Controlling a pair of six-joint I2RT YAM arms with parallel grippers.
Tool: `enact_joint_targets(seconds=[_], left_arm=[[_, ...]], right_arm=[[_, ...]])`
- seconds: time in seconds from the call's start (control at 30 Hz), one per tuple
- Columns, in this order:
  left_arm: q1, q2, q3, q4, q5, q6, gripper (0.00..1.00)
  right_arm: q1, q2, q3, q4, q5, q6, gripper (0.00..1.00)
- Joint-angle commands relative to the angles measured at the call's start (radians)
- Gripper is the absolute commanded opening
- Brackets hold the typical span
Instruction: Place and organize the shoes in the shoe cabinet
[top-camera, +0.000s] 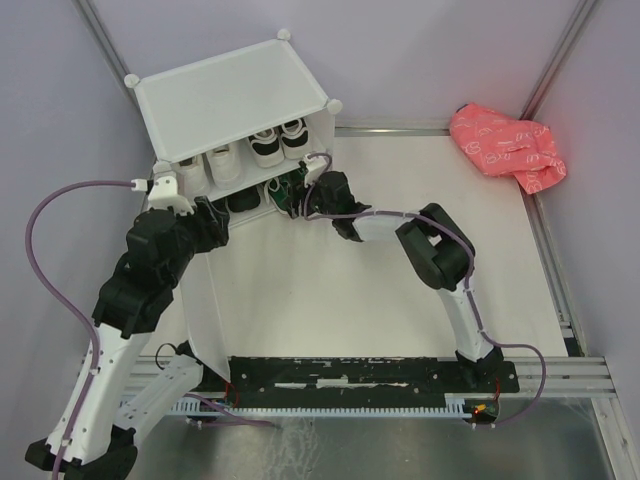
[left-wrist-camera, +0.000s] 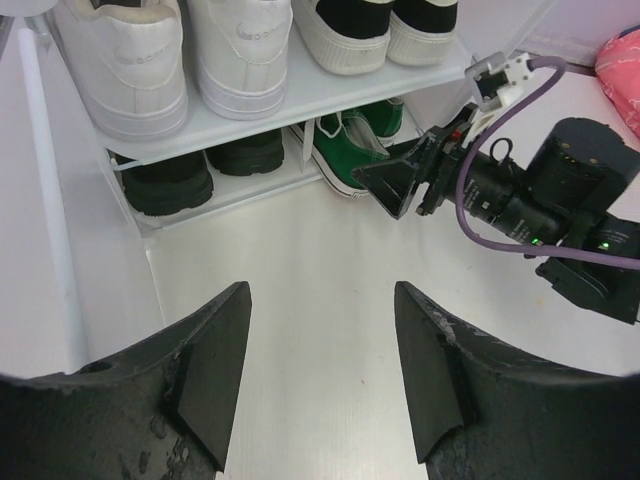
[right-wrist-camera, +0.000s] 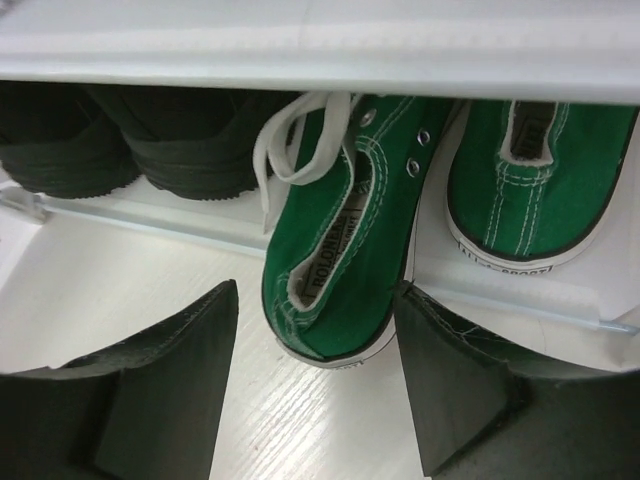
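The white shoe cabinet (top-camera: 230, 95) stands at the back left with its front open. White sneakers (left-wrist-camera: 130, 70) and black sneakers with white soles (left-wrist-camera: 345, 35) sit on the upper shelf (left-wrist-camera: 300, 95). Plain black shoes (left-wrist-camera: 165, 180) sit on the lower level at the left. One green sneaker (right-wrist-camera: 520, 190) sits inside; the other green sneaker (right-wrist-camera: 340, 250) lies tilted, its heel poking out over the cabinet's front lip. My right gripper (right-wrist-camera: 315, 300) is open with its jaws either side of that heel; it also shows in the top view (top-camera: 298, 195). My left gripper (left-wrist-camera: 320, 330) is open and empty above the table in front of the cabinet.
The cabinet's door panel (top-camera: 200, 310) hangs open toward the near left, beside my left arm. A pink crumpled bag (top-camera: 505, 145) lies at the back right corner. Grey walls and metal rails (top-camera: 550, 270) border the table.
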Motion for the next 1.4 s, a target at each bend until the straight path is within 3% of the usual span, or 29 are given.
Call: enact_joint_targets(seconds=[0.0, 0.17, 0.33, 0.5, 0.67, 0.87, 1.17, 1.37], left_arm=[[-0.001, -0.025, 0.002, -0.015, -0.043, 0.028, 0.67], [0.000, -0.032, 0.010, -0.025, -0.051, 0.030, 0.67], [-0.001, -0.038, 0.010, -0.025, -0.054, 0.028, 0.68], [-0.001, -0.043, 0.004, -0.025, -0.057, 0.027, 0.68], [0.000, -0.041, 0.009, -0.027, -0.058, 0.029, 0.68], [-0.001, -0.046, 0.021, -0.037, -0.068, 0.034, 0.68], [-0.001, -0.056, 0.013, -0.047, -0.081, 0.035, 0.68], [0.000, -0.062, 0.010, -0.054, -0.083, 0.030, 0.68]], right_arm=[[0.008, 0.050, 0.098, -0.060, 0.047, 0.006, 0.68], [0.007, 0.075, 0.134, -0.051, 0.046, 0.034, 0.33], [0.031, 0.051, 0.077, 0.127, 0.181, 0.089, 0.18], [0.091, 0.080, 0.101, 0.269, 0.350, 0.068, 0.14], [0.140, 0.154, 0.214, 0.302, 0.506, 0.027, 0.13], [0.136, 0.254, 0.362, 0.225, 0.516, 0.026, 0.13], [0.131, 0.182, 0.275, 0.343, 0.498, -0.023, 0.13], [0.104, 0.268, 0.395, 0.283, 0.492, 0.012, 0.13]])
